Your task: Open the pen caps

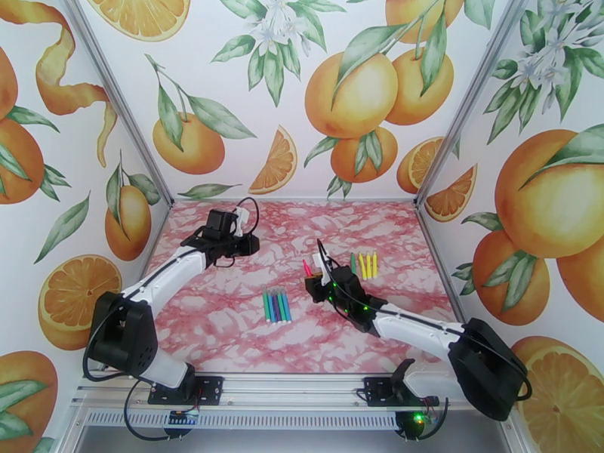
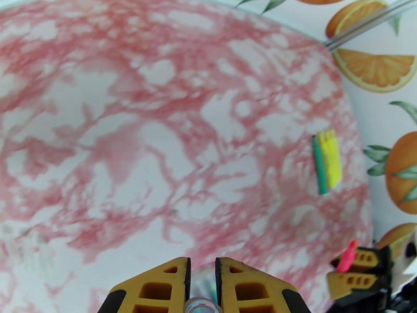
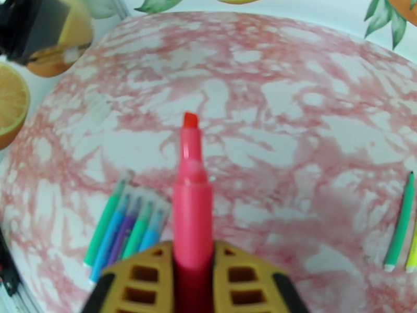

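Though near the right claw (image 3: 193, 249), blue-green pens (image 1: 275, 306) left, yellow pens (image 1: 367, 265) right.

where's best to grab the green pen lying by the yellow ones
Probably its middle, from straight above, jaws across its width. The green pen lies flat on the table, yellow pens close beside it, so a sideways approach looks awkward.

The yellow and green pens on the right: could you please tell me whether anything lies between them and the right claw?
Nothing visible does: bare table lies between the right claw and the yellow and green pens. That claw, however, is shut on the pink marker, its tip bared.
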Available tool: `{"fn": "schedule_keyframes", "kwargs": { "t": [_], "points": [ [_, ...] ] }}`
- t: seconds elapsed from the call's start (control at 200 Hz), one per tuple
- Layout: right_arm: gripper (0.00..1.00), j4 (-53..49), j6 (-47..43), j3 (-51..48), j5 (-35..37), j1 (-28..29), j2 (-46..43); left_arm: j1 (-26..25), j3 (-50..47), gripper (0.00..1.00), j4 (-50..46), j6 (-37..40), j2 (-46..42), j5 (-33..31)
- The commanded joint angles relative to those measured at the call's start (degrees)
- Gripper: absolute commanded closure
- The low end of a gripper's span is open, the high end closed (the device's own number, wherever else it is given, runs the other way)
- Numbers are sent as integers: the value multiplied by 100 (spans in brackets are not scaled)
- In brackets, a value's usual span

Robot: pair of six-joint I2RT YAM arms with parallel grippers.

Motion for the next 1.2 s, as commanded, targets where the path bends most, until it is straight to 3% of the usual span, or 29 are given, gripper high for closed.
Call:
{"fn": "schedule_keyframes", "kwargs": {
  "t": [0.0,0.455,1.196],
  "points": [
    [100,-200,31,335,423,-79,56,-12,220,100,-511,418,-154,-577],
    [100,-1076,175,979,1551,-351,385,-10,113,100,-907,801,239,-1582],
    [100,-1739,779,1372,1696,-1257,1382,-102,291,100,-1207,1151,1221,-2479]
  ]
}}
